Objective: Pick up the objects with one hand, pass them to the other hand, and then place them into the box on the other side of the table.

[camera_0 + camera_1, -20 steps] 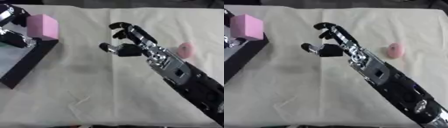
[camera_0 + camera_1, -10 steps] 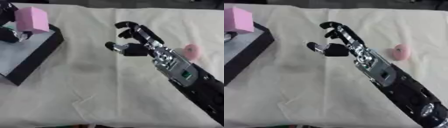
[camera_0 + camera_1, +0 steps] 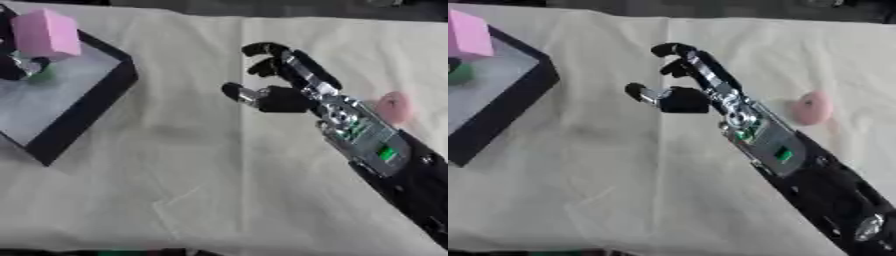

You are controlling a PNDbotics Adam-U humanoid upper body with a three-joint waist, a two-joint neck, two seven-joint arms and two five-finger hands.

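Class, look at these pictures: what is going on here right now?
The robot's left hand shows at the box on the left, with a pink block above the tray and something green beside it. The right hand hangs empty over the cloth, fingers curled. A pink egg-shaped thing lies untouched to its right.

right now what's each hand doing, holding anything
Left hand: over the black box, holding the pink block.
Right hand: empty over the cream cloth, fingers curled.
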